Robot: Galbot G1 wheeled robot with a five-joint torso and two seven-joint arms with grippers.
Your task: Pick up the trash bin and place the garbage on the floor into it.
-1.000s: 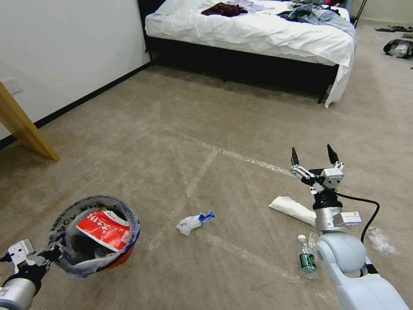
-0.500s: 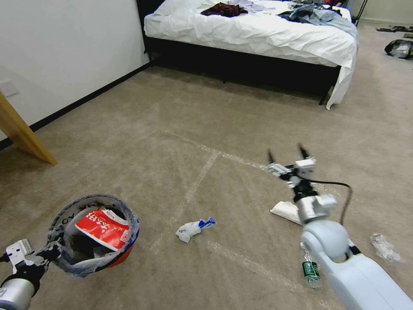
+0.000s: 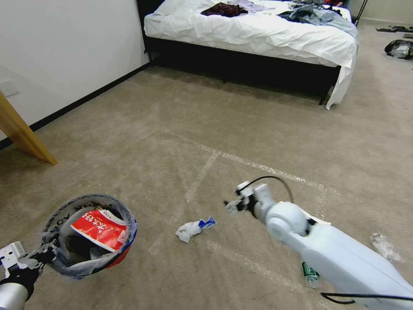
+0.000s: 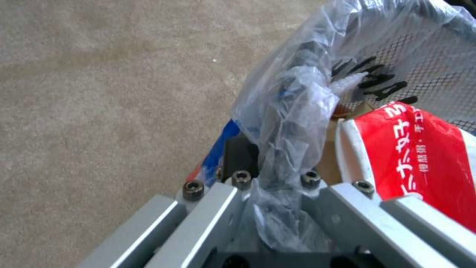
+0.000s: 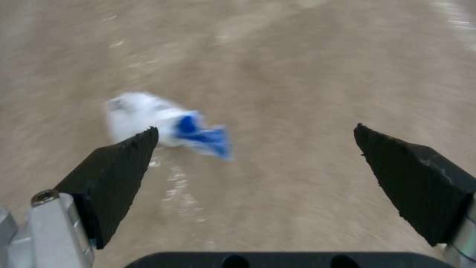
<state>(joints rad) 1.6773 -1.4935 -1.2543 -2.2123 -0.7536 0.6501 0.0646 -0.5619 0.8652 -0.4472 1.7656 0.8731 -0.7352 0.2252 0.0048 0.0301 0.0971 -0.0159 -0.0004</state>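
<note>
The red trash bin (image 3: 124, 254), lined with a clear bluish bag (image 4: 297, 108), hangs low at the near left, and my left gripper (image 3: 34, 257) is shut on its rim. A red wrapper (image 3: 100, 228) lies inside it. My right gripper (image 3: 230, 206) reaches out low over the carpet, open, just right of a white and blue paper wad (image 3: 194, 226). In the right wrist view that wad (image 5: 163, 124) lies ahead, close to one fingertip (image 5: 129, 156). A white slipper (image 3: 319, 219) is partly hidden behind the right arm. A small bottle (image 3: 310, 274) and clear wrap (image 3: 384, 246) lie at the near right.
A white bed (image 3: 258, 30) with clothes on it stands at the back. A slanted wooden leg (image 3: 23, 133) stands by the left wall. Dark things (image 3: 398, 47) lie on the carpet at the far right. Tape lines (image 3: 202, 172) cross the open floor.
My right arm has swung left and down, from above the slipper to beside the white and blue wad. The bin has shifted slightly left with my left gripper.
</note>
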